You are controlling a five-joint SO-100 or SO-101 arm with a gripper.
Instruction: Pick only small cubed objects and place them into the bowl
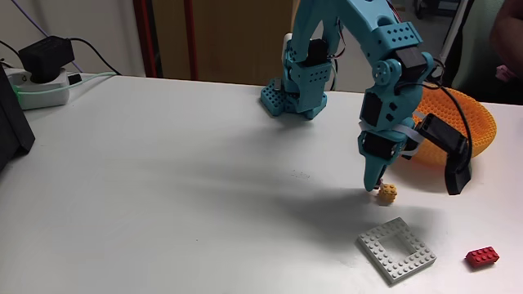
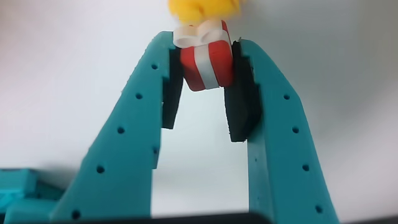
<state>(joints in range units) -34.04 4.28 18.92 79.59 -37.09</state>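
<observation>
My teal gripper (image 1: pixel 372 187) points down at the white table, right of centre in the fixed view. In the wrist view the gripper (image 2: pixel 204 43) has a small red-and-white cube (image 2: pixel 206 67) pinched between its black pads (image 2: pixel 241 99). A yellow cube (image 1: pixel 387 193) lies just right of the fingertips, and it sits directly beyond the held cube in the wrist view (image 2: pixel 205 7). The orange textured bowl (image 1: pixel 476 122) stands behind the arm at the right, partly hidden by it.
A flat white square frame plate (image 1: pixel 398 251) lies in front of the gripper, and a longer red brick (image 1: pixel 482 256) to its right. A power strip with cables (image 1: pixel 37 82) and a black box (image 1: pixel 11 122) are at the left. A person's arm (image 1: pixel 507 45) is at the top right.
</observation>
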